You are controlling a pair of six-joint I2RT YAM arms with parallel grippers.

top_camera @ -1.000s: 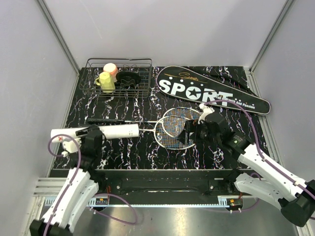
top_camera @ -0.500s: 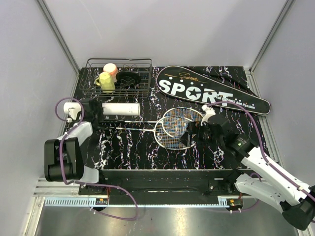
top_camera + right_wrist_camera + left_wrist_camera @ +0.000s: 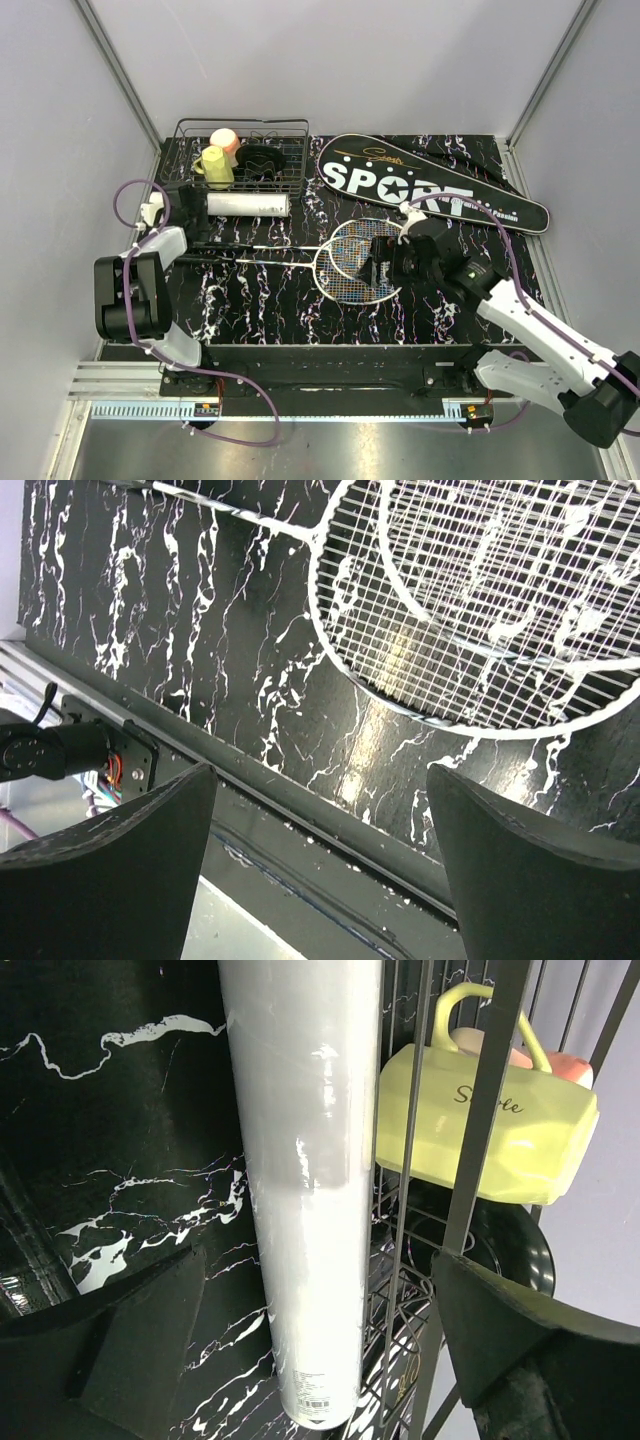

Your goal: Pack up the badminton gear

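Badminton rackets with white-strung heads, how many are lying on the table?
2. The farther dark-shafted racket and the nearer dark-shafted racket lie in the middle, heads overlapping, handles pointing left. None appears hidden.

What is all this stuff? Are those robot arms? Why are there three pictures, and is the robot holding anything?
Yes, those are two robot arms, and each one ends in a claw with two fingers, called a gripper. The big picture comes from a camera up high that looks down on the black marbled table. The other two pictures come from small cameras on the robot's wrists, so you see each claw's own fingers at the bottom.

On the table lie two rackets with their heads overlapping, a long white tube and a black SPORT bag. There is also a wire basket with a yellow cup and a pink cup in it.

The left gripper is open, with a finger on each side of the tube but not squeezing it. The right gripper hovers open above the racket heads. So nothing is held.
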